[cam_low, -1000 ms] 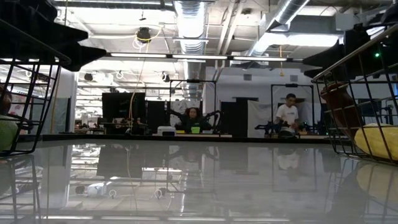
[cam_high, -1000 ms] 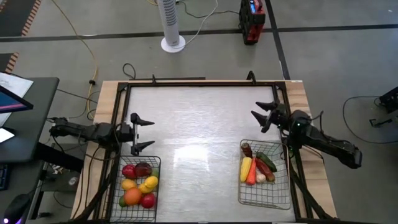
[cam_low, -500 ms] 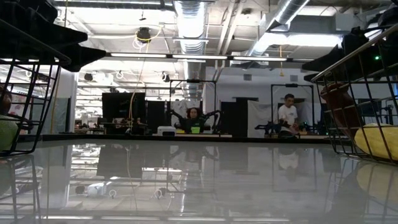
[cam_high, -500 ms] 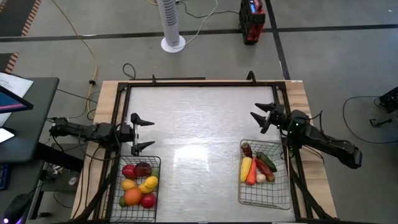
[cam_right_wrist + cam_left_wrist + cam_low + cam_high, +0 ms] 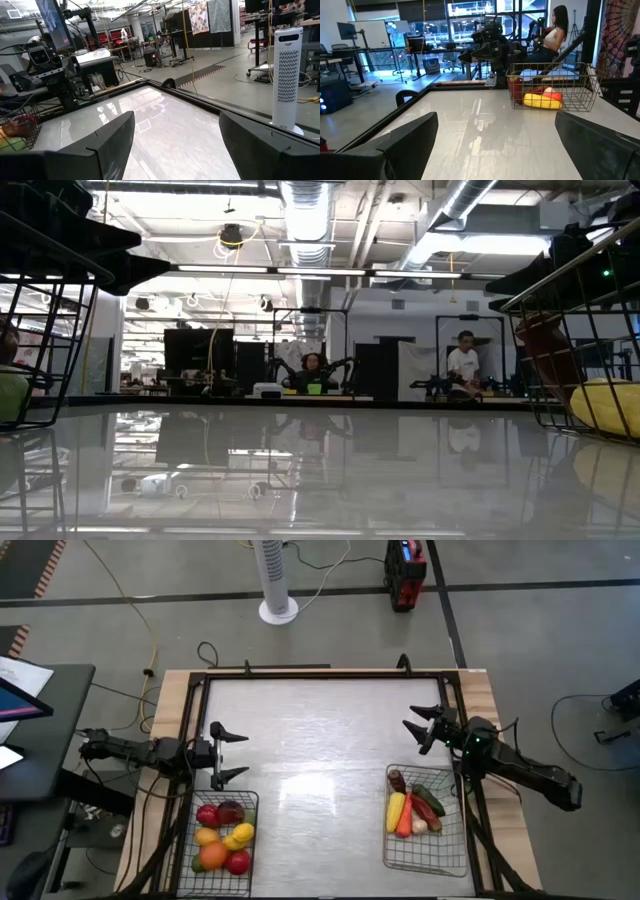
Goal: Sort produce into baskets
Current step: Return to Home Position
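Two dark wire baskets stand at the table's near side. The left basket holds red apples, yellow lemons, an orange and a dark plum. The right basket holds corn, carrot, red pepper, cucumber, garlic and a dark piece; it also shows in the left wrist view. My left gripper is open and empty just beyond the left basket's far edge. My right gripper is open and empty beyond the right basket, near the table's right side.
A dark frame runs round the table top. The table's middle lies bare between the baskets. A white tower fan and a red box stand on the floor beyond the far edge. People sit far off in the room.
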